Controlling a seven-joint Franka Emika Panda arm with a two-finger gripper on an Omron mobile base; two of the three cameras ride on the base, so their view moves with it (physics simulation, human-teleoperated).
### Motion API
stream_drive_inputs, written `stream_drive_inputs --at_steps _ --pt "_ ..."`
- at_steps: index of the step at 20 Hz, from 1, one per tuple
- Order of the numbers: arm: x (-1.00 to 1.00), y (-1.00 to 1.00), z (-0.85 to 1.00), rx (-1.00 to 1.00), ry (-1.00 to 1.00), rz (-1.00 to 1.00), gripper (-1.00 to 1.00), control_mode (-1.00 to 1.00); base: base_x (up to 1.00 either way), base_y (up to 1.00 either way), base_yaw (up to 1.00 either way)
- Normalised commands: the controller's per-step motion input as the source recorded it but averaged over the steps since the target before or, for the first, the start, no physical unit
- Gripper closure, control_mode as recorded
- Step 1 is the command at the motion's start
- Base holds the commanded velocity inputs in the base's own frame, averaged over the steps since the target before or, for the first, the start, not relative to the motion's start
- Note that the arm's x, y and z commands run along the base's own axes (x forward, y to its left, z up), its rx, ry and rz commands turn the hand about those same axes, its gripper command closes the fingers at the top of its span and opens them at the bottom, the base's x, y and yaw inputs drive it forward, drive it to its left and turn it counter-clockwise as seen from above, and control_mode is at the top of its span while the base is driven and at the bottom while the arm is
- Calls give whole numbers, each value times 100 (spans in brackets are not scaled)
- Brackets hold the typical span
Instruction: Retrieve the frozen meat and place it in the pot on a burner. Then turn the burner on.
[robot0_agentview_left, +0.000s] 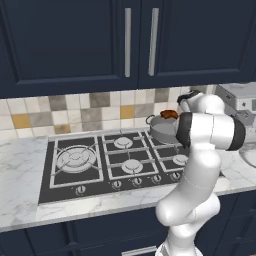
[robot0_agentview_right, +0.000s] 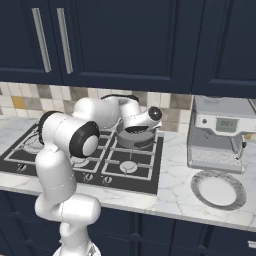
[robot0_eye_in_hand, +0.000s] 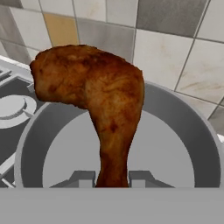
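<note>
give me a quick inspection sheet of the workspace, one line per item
surface: white marble counter with black five-burner cooktop
job's things: frozen meat held above the open pot; pot sits on the rear right burner, nothing else in it
clutter: white plate on the counter right of the cooktop
grippers: gripper shut on the frozen meat's narrow end
cables: nothing seen
surroundings: coffee machine, tiled backsplash, dark blue cabinets

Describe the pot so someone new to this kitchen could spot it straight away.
On the black five-burner cooktop set in the marble counter, look to the back right burner, nearest the tiled wall. The round shallow grey steel pot sits there, the cooktop's one vessel, with the gripper holding a reddish-brown piece of meat above it.
</note>
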Motion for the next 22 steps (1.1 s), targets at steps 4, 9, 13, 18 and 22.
stream_drive_inputs --at_steps 4,9,13,18,22 --pt "23 0 -23 0 4 0 100 -100 0 0 0" --pt "23 0 -25 0 5 0 100 -100 0 0 0" --pt "21 0 -14 0 5 0 100 -100 0 0 0" --pt "8 0 -11 0 0 0 100 -100 0 0 0" --pt "4 0 -10 0 0 0 100 -100 0 0 0"
